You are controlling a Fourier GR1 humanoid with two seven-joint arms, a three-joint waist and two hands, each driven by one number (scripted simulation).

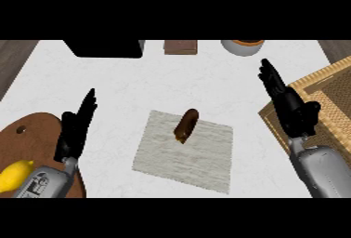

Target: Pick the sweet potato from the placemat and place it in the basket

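A brown sweet potato (185,125) lies on a grey placemat (184,158) in the middle of the white counter, toward the mat's far edge. The woven basket (334,93) stands at the right edge, partly cut off. My right hand (291,104) is open with straight fingers pointing away, raised in front of the basket's near left corner and well to the right of the sweet potato. My left hand (74,128) is open too, fingers up, resting at the lower left over the cutting board's edge. Neither hand touches anything.
A round wooden cutting board (31,139) with a yellow lemon (14,175) sits at the lower left. Along the far edge stand a black block (106,48), a small brown box (180,47) and a grey bowl (243,46).
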